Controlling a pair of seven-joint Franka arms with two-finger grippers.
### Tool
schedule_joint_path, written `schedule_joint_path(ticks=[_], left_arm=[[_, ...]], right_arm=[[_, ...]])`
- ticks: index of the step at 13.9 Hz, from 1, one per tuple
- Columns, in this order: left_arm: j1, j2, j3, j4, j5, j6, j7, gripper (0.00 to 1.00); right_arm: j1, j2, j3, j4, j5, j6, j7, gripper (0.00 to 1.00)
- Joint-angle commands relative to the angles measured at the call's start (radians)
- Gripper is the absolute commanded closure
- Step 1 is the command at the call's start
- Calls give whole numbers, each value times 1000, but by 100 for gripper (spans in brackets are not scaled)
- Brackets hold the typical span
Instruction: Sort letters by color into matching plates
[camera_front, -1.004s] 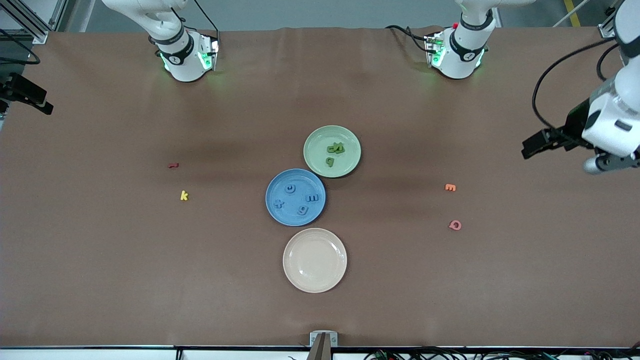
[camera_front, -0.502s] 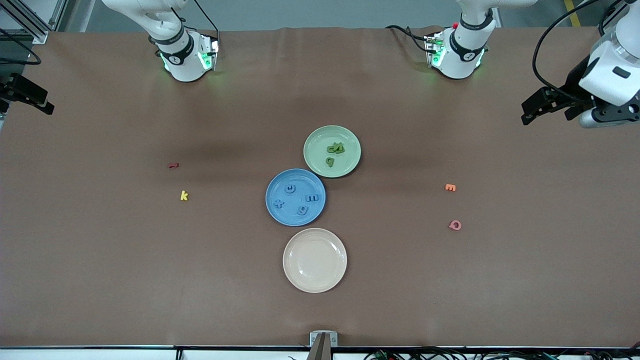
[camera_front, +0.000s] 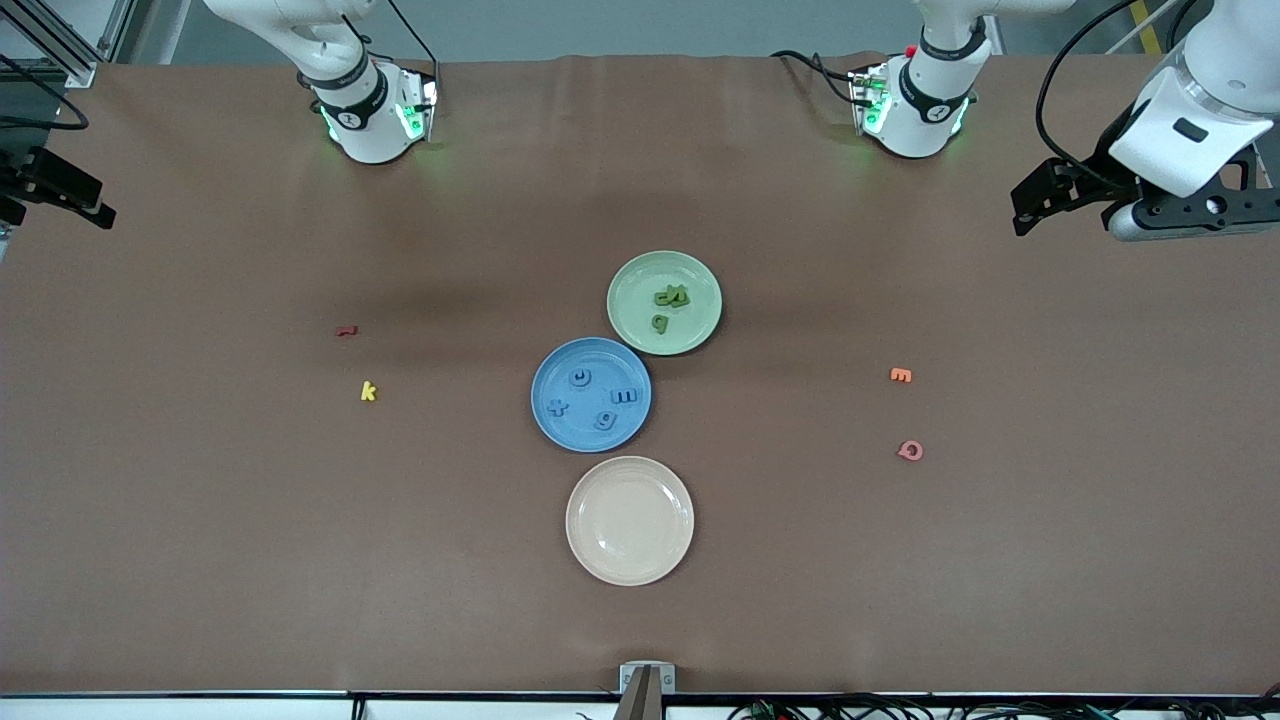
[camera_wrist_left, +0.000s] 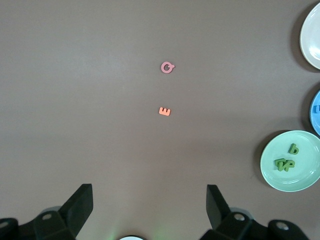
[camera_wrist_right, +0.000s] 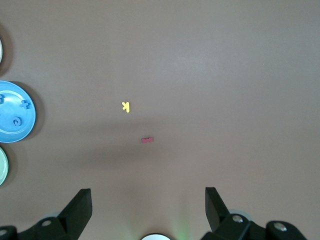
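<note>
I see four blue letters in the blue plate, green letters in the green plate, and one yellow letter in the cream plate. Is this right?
Not quite. The cream plate holds nothing; the yellow letter lies on the table, toward the right arm's end, as the front view shows. The blue letters in the blue plate and the green letters in the green plate are correct.

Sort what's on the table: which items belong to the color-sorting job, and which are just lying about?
Job: blue plate with four blue letters; green plate with green letters.
Lying about: cream plate, yellow k, red letter, orange E, pink Q.
</note>
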Motion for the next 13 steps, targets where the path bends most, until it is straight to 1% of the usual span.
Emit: schedule_joint_path(ticks=[1, 6, 13], left_arm=[[8, -6, 1, 10, -5, -12, 14, 0], [14, 43, 7, 76, -5, -52, 5, 0], [19, 42, 9, 81, -3, -86, 5, 0]], right_arm=[[-1, -33, 2, -32, 18, 2, -5, 0], [2, -33, 3, -30, 17, -3, -7, 0], [-2, -31, 2, -32, 17, -2, -7, 0]])
